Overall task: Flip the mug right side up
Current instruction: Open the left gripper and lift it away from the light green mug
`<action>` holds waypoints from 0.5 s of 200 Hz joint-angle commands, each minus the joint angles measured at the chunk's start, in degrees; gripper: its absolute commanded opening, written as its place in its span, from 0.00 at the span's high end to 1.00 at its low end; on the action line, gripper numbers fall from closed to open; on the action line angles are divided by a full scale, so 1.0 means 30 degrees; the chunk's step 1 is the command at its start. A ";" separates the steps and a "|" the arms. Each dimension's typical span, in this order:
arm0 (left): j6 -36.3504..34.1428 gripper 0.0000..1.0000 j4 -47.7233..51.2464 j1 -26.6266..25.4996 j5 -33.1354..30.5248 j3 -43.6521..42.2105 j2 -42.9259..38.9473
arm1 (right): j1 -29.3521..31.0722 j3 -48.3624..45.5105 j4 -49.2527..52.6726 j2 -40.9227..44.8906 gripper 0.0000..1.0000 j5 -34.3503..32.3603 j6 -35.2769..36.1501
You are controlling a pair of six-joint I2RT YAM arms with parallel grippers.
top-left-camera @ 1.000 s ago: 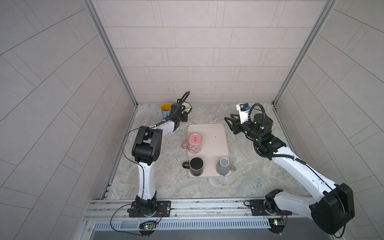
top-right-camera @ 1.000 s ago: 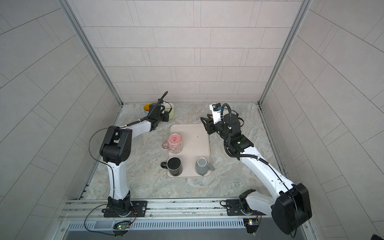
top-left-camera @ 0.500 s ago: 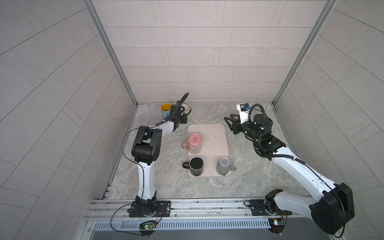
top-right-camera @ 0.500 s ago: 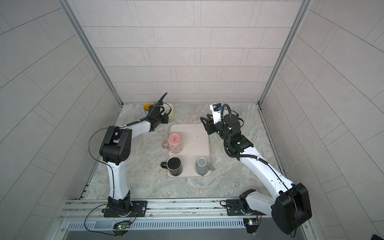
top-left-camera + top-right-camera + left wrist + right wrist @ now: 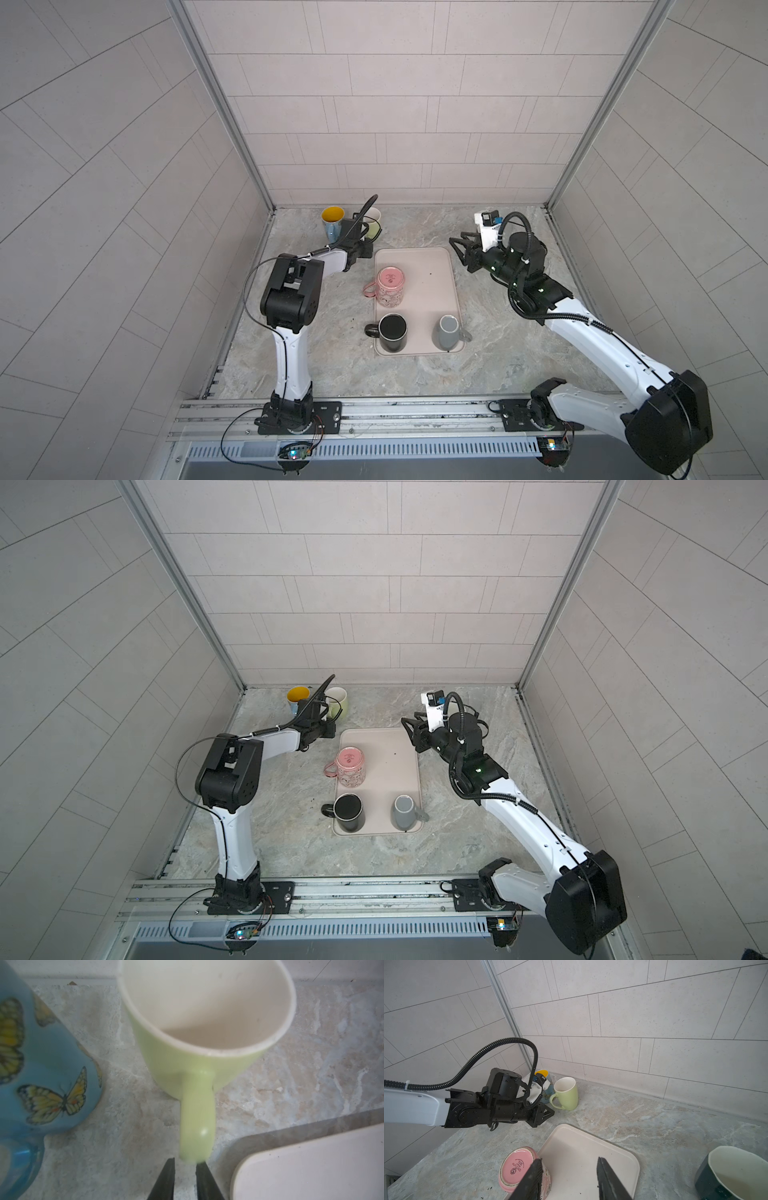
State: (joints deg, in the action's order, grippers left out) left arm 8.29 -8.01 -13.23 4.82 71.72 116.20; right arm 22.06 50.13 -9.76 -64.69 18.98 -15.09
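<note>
The pale green ceramic mug (image 5: 374, 227) stands upright near the far left corner of the marbled grey desk (image 5: 324, 374), off the tray, with its mouth up and its long axis vertical. Its loop handle sticks out toward the left fingers (image 5: 166, 1180). They are parted by only a narrow gap, and the handle's end sits right at their tips. That close view is blurred, so I cannot tell whether they touch it.

The mug is glossy, green outside and cream-white inside, flaring toward the rim. Its far rim is cut off in the left wrist view. In both top views the wrist and its cable cover the mug's near side and handle.

Just beside it stands a blue mug with yellow butterflies (image 5: 52, 1064). On the beige rectangular tray (image 5: 428, 282), by its left edge, a pink mug (image 5: 390, 286) sits base up. The right fingers (image 5: 533, 1176) hover by the tray's far right corner, moderately apart, holding nothing.
</note>
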 commanded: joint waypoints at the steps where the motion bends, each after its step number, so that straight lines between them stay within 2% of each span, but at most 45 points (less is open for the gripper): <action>1: 0.0477 0.76 -0.0122 0.0133 -0.0302 -0.0854 -0.1800 | -0.0031 -0.0316 -0.0632 0.0781 0.56 0.0118 -0.0304; 47: 0.1443 0.76 0.0926 0.0134 -0.0386 -0.1451 -0.4338 | -0.0031 -0.0801 -0.0812 0.1314 0.56 0.0358 -0.0740; 68: 0.2670 0.76 0.4063 0.0134 0.0190 -0.0270 -0.5653 | -0.0044 -0.0471 -0.0162 0.1137 0.56 0.0757 -0.1105; 100: 0.4549 0.75 0.8503 0.0262 0.2246 0.1478 -0.7512 | -0.0031 0.0406 0.1102 0.0401 0.54 0.1369 -0.1400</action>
State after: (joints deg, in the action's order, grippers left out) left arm 16.36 5.10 -13.06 6.90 71.72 98.43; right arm 22.06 48.95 -8.45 -62.54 20.75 -17.76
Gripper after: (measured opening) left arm 0.243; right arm 0.451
